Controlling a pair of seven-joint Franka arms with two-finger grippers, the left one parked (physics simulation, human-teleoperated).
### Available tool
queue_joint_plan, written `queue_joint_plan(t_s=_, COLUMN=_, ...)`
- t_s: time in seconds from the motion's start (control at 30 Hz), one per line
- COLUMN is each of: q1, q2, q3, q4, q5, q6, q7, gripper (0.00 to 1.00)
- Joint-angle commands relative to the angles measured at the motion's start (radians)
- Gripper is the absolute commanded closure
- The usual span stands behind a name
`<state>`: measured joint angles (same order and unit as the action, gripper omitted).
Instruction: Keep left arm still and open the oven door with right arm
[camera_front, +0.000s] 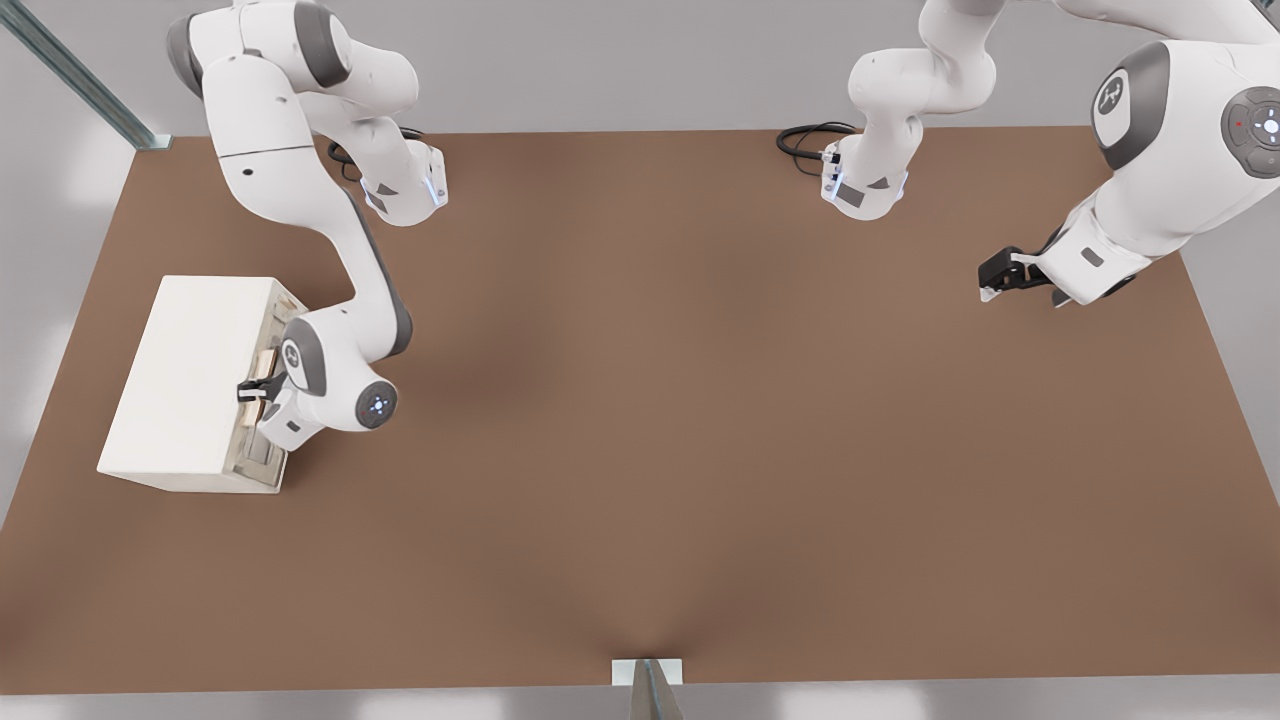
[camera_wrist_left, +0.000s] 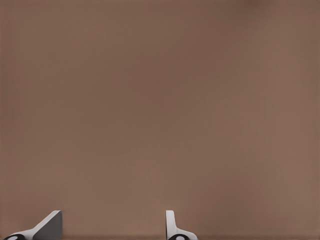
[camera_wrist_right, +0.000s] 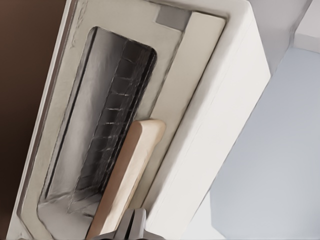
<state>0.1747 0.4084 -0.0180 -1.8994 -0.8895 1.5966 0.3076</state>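
A brown table (camera_front: 700, 420) carries the cream oven (camera_front: 185, 380).

The oven (camera_front: 185, 380) sits on the table (camera_front: 700, 450) at the front view's left, the gripper (camera_front: 258, 390) at its door handle (camera_wrist_right: 127, 175).

A brown tabletop (camera_front: 700, 450) against a grey wall (camera_front: 620, 60), with black cables (camera_front: 805, 138) near its far edge.

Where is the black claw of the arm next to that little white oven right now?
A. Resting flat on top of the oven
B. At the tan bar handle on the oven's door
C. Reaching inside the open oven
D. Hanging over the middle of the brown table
B: in the front view the gripper sits against the tan handle on the oven door, and the right wrist view shows that handle right at its fingers.
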Motion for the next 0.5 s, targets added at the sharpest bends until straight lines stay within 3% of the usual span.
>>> queue_joint_plan(t_s=0.0, q1=0.000, q2=0.000, q3=0.001, q4=0.000, q5=0.000, q6=0.009, q7=0.090, gripper=0.79)
queue_joint_plan(t_s=0.47, q1=0.015, q2=0.007, q3=0.006, q4=0.003, q5=0.014, q6=0.008, q7=0.093, gripper=0.79)
